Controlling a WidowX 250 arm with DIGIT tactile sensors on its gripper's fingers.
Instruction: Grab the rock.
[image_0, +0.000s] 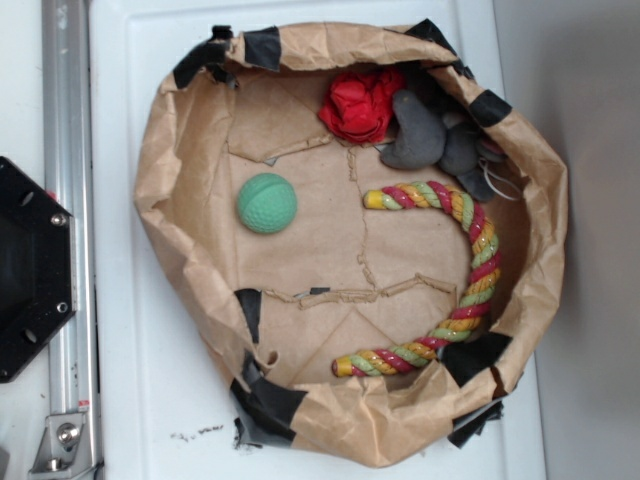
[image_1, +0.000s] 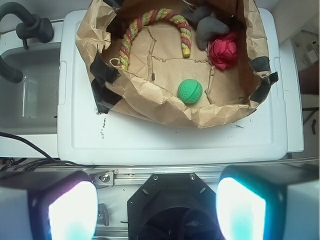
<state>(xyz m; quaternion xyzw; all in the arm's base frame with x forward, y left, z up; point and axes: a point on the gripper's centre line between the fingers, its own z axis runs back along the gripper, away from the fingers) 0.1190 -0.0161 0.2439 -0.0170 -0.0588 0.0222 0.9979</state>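
No brand mark, label or legible writing is showing on any item in either view. A brown paper bin (image_0: 170, 190), its crumpled rim patched with black tape (image_0: 265, 400), is resting on a white plastic lid (image_0: 130, 380) that is serving as the work surface; scuff marks are showing on the lid near the taped corner. In the exterior view a metal rail (image_0: 68, 200) is running along the left edge, with a black mount plate (image_0: 30, 270) lying beside it and a grey wall or floor area lying to the right. The rock (image_0: 418, 135), a dark grey curved piece, is lying in the far right part of the bin, touching a red crumpled cloth (image_0: 360, 105) on its left and sitting against other dark grey objects (image_0: 465, 150) that cannot be identified clearly at this resolution. A multicoloured rope (image_0: 470, 280) is curving along the right wall of the bin, just near of the rock. A green ball (image_0: 267, 203) is sitting alone toward the left of the bin floor. In the wrist view the gripper (image_1: 157, 210) is hanging above the near edge of the lid, well apart from the bin, with its two pale fingers (image_1: 72, 210) spread wide and nothing between them.
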